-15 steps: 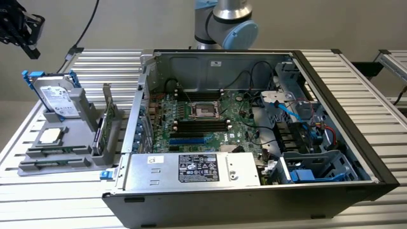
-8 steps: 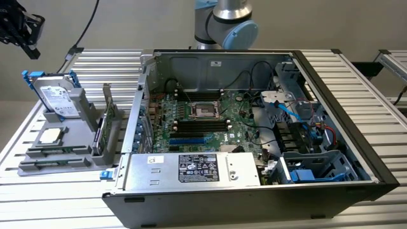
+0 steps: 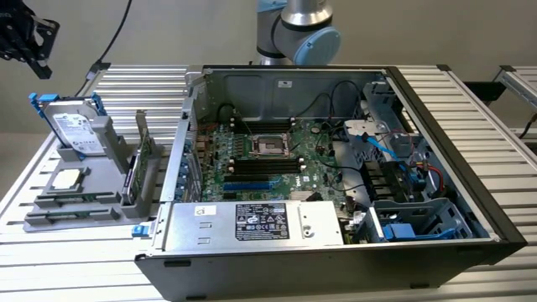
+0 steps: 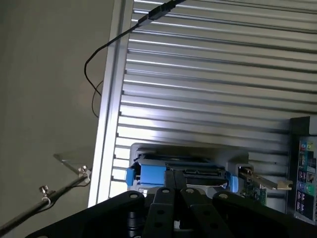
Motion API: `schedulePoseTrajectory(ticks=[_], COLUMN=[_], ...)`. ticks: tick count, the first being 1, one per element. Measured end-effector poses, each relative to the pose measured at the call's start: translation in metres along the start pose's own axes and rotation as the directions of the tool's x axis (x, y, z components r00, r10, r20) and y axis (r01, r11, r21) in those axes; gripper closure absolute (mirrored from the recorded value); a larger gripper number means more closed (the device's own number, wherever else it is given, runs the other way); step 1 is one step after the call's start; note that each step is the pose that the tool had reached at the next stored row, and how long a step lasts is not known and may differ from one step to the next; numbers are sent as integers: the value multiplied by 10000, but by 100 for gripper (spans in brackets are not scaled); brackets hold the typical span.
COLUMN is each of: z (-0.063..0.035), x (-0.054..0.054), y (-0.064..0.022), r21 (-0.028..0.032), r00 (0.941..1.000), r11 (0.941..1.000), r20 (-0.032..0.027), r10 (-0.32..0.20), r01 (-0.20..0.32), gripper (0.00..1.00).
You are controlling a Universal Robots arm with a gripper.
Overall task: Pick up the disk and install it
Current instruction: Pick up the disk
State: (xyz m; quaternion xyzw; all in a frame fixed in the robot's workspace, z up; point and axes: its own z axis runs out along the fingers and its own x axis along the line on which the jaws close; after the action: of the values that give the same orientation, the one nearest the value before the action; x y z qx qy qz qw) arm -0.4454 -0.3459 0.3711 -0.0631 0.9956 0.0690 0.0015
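Note:
The disk (image 3: 75, 129) is a silver-grey hard drive with a white label in a blue carrier frame. It stands upright in the grey holder (image 3: 84, 201) on the exterior view's left. My gripper (image 3: 38, 63) hangs high above and to the left of it, shut, with nothing between its fingers. In the wrist view the black fingers (image 4: 163, 198) are pressed together, and the disk's (image 4: 178, 171) upper edge with its blue clips lies just past the gripper (image 4: 177, 190), well apart from it.
An open computer case (image 3: 470, 157) with its motherboard lies on the slatted aluminium table (image 3: 75, 277), with a blue-trimmed drive bay (image 3: 419, 223) at its near right. The holder also carries a small square chip (image 3: 69, 179) and a thin upright card (image 3: 143, 154). A black cable (image 4: 99, 54) runs along the table edge.

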Motion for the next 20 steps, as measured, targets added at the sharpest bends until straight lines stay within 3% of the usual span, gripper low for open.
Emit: schedulePoseTrajectory(ticks=[4,9,15,20], z=[12,26,42,52], x=[0,0,0,0], y=[-2,-4,-6,-8], r21=[-12,-37,-75,-88], r00=[9973,9866,9628,9340], r11=[9974,9868,9635,9348], r20=[-100,-223,-349,-389], r10=[-723,-1618,-2678,-3551], r01=[723,1617,2677,3550], gripper=[89,89,89,89])
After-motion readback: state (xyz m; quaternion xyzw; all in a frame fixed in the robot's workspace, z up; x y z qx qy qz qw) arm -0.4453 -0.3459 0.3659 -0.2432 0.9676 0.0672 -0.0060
